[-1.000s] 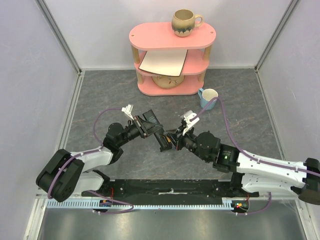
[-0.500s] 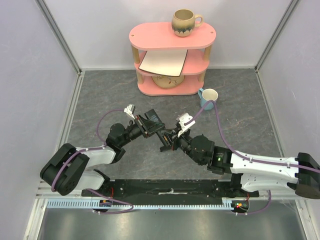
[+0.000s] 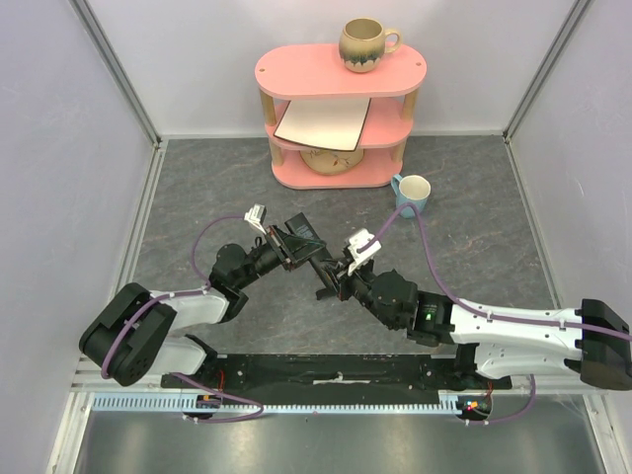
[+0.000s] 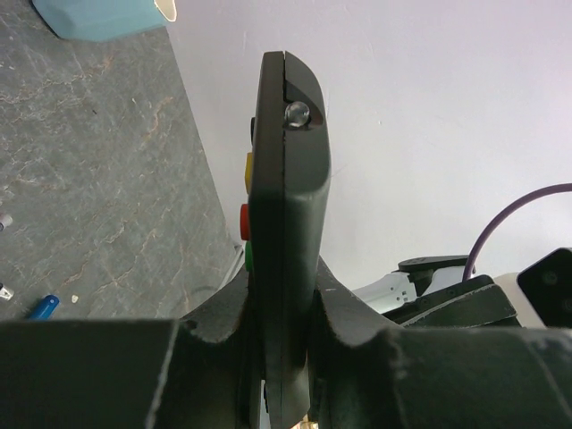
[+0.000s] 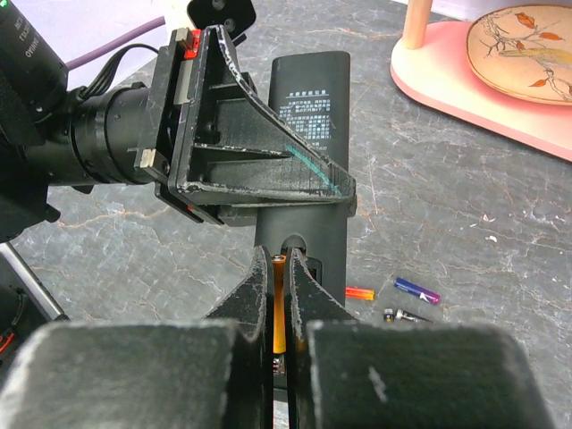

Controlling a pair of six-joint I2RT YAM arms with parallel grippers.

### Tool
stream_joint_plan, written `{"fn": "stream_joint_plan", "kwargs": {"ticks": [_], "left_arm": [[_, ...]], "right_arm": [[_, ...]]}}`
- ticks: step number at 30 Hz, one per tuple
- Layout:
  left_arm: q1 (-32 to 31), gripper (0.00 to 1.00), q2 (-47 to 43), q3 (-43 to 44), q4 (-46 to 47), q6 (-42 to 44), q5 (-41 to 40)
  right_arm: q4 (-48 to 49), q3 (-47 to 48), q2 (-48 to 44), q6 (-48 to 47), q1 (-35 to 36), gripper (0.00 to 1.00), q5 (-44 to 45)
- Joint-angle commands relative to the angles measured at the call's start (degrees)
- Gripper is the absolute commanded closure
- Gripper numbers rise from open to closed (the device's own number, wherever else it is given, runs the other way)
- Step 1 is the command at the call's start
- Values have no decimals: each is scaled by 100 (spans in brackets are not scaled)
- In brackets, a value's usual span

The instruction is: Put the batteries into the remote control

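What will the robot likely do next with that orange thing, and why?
Probably ease the right gripper forward to seat its orange battery in the remote control: the left gripper presents the remote's labelled back, and the battery sits right at it.

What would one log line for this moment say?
left gripper: holding remote | right gripper: battery pinched at remote's back | spare batteries: on table

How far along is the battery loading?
Done: the remote is off the table, clamped in the left pincer, its back toward the right arm. In hand: the right pincer is shut on an orange battery at the remote's lower back. Left: seating it; a red-orange battery, a blue battery and a dark battery lie loose on the table. Whether any is already in, can't tell.
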Motion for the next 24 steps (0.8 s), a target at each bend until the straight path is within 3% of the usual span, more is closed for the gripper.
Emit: {"fn": "stream_joint_plan", "kwargs": {"ticks": [1,9,14,18,24], "left_arm": [[-19,98,-42,204,390,-166,-114],[-19,98,-59,248,460,-139,-175],[-19,98,-103,291,399,-43,-175],[-27,98,-147,265,408,-7,-184],[-19,98,-261,248,311,98,-193]], "right_arm": [[22,-25,-63,32,64,100,178],[-417,71,-45,181,134,100,117],[-1356,588,323,419,134,100,249],[-1534,651,482,621,134,100,310],[-1596,643,412,814,134,89,617]]}}
